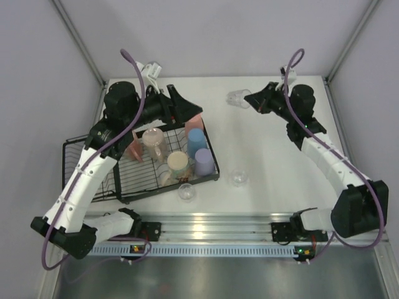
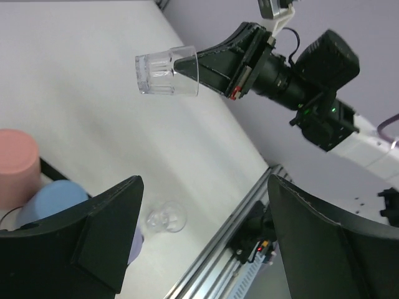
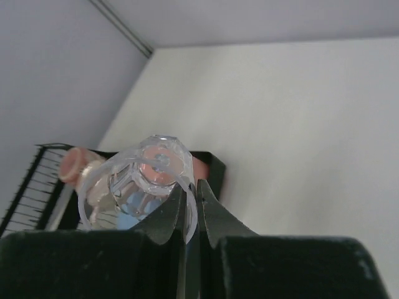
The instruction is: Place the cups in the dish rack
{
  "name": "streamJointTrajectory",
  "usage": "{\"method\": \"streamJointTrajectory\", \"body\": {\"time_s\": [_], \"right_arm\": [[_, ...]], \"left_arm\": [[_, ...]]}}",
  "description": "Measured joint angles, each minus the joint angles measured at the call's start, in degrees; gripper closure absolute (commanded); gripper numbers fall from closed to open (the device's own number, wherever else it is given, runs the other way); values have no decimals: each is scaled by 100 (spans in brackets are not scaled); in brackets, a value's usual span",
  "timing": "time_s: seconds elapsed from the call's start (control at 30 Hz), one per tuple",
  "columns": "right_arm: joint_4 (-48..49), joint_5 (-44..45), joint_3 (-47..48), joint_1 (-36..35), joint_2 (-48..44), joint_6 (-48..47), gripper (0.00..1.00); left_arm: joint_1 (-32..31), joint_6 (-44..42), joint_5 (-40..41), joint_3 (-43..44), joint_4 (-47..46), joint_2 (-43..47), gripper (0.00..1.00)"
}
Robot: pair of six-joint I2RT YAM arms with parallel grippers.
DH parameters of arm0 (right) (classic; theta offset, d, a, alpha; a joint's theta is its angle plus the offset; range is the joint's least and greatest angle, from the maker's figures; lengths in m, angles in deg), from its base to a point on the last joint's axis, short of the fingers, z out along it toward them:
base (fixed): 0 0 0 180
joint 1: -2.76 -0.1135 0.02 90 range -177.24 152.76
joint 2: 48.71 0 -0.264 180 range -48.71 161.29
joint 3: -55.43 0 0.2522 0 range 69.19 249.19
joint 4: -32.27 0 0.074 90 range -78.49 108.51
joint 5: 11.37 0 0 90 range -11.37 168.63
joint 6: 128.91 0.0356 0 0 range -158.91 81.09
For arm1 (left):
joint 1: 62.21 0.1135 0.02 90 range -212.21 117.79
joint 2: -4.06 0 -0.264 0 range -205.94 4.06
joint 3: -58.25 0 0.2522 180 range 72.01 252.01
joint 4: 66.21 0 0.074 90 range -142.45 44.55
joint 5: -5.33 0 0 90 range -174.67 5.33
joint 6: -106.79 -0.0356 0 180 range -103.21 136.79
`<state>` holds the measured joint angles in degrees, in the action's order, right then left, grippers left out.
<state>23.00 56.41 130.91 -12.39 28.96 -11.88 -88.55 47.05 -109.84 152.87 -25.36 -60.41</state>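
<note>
Right gripper (image 3: 190, 194) is pressed shut on the rim wall of a small clear ribbed glass (image 1: 237, 98). The glass is held sideways in the air over the far centre of the white table (image 1: 280, 180), base pointing left.

Left gripper (image 1: 185, 107) is spread wide and holds nothing, over the far right corner of the black wire dish rack (image 1: 128, 187).

Count:
- Clear glasses, three: one held, a second glass (image 1: 239, 178) and a third glass (image 1: 186, 191) on the table by the rack's right end.
- In the rack, one each: blue plastic tumbler (image 1: 196, 138), lavender plastic tumbler (image 1: 203, 161), salmon tumbler (image 2: 15, 165), cream mug (image 1: 177, 164); and two pinkish mugs.

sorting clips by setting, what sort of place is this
Likely a robotics lab cell, not a kitchen: plain grey walls enclose a white table, with an aluminium mounting rail along its near edge.
</note>
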Motion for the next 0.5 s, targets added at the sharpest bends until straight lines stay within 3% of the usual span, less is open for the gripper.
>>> {"method": "streamJointTrajectory", "body": {"time_s": [0.27,0.5], "right_arm": [[3259,-761,-1180,7,-686,1768,100],[5189,-896,-1639,7,-688,2990,100]], "left_arm": [[2,1840,-857,-258,-2133,-455,7],[0,2524,-990,-505,-3016,-741,4]]}}
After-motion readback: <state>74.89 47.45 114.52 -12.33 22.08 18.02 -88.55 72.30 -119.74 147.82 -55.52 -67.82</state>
